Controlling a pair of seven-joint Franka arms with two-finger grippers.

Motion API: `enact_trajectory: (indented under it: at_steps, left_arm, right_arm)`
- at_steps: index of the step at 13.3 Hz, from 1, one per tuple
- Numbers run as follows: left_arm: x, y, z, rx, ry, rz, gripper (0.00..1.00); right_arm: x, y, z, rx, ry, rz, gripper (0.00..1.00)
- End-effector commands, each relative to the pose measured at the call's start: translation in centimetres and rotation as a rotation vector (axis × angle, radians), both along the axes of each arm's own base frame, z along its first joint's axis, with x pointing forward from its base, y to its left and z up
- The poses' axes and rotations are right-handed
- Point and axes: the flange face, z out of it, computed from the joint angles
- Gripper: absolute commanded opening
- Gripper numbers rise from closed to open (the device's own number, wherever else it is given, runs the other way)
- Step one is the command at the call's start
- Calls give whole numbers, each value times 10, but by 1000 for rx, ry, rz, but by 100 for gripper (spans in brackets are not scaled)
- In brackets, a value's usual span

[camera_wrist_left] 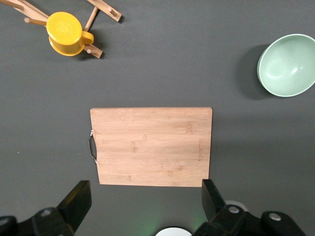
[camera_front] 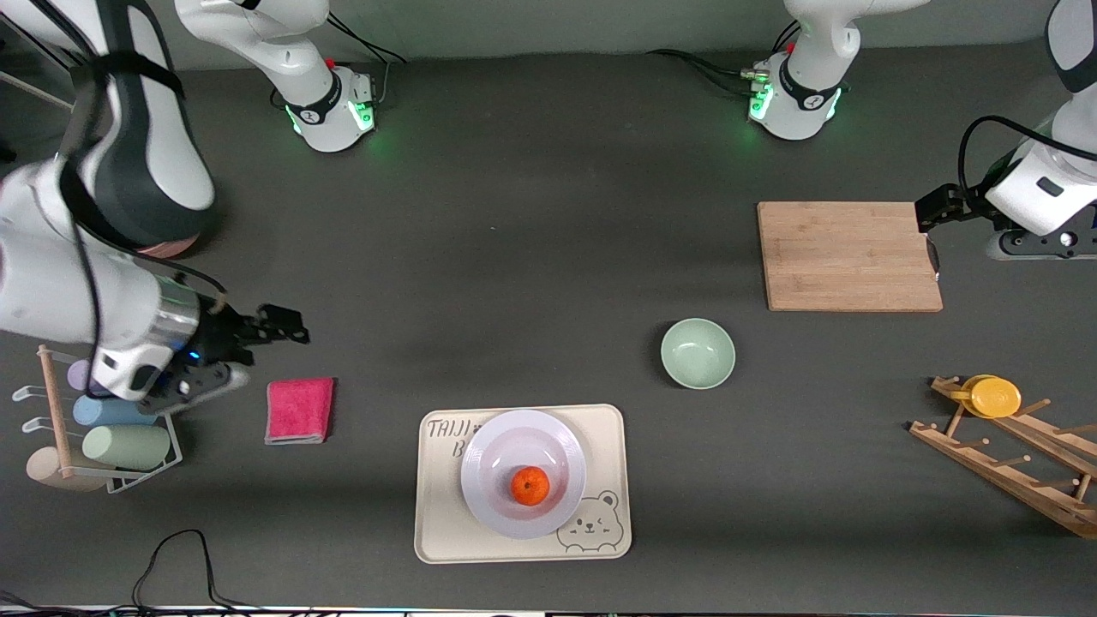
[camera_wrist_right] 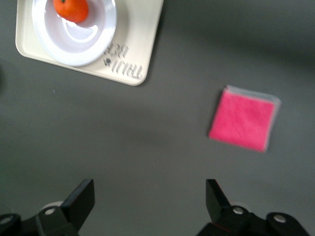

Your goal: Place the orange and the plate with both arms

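Orange (camera_front: 530, 486) sits in the plate (camera_front: 493, 454), a little toward the plate's rim nearest the front camera. We see the plate resting on a cream tray (camera_front: 446, 523) with a bear drawing, and neither of our grippers touches any of them.

Our right gripper (camera_front: 283, 326) hangs over bare table at the right arm's end, well apart from the plate, its fingers (camera_wrist_right: 81, 199) spread wide with nothing between them. A pink cloth (camera_front: 299, 410) lies just beside it on the table, between it and the tray. A rack of pastel cups (camera_front: 120, 437) stands under that arm's wrist.

Our left gripper (camera_front: 934, 210) hangs at the edge of a wooden board (camera_front: 848, 255) at the left arm's end, well apart from the plate. Its fingers (camera_wrist_left: 76, 201) are also wide open and hold nothing. A green bowl (camera_front: 698, 353) lies between the board and the tray, and a yellow cup (camera_front: 992, 396) rests on a wooden rack (camera_front: 1011, 467) nearer the front camera than this gripper.
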Motion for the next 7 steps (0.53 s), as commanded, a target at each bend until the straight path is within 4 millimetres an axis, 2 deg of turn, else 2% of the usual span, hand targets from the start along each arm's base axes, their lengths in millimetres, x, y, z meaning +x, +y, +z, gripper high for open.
enact_trajectory:
  at_steps: [1, 2, 3, 4, 5, 7]
  left_arm:
    - [-3, 3, 14, -6, -21, 18, 100]
    - [-2, 2, 19, -6, -28, 17, 100]
    - [0, 1, 16, -7, -21, 15, 100]
    - [1, 1, 13, -8, -16, 15, 100]
    - [3, 3, 9, -9, -10, 17, 100]
    - [4, 11, 6, -9, -2, 20, 100]
  right_arm:
    - [-36, -22, 47, -74, -9, -60, 100]
    - [-45, -27, 63, -129, -26, -83, 100]
    - [-56, -31, 77, -145, -26, -121, 100]
    - [-66, -44, 85, -148, -26, -147, 100]
    - [-78, -55, 89, -162, -28, -161, 100]
    - [-91, -62, 85, -173, -26, -171, 100]
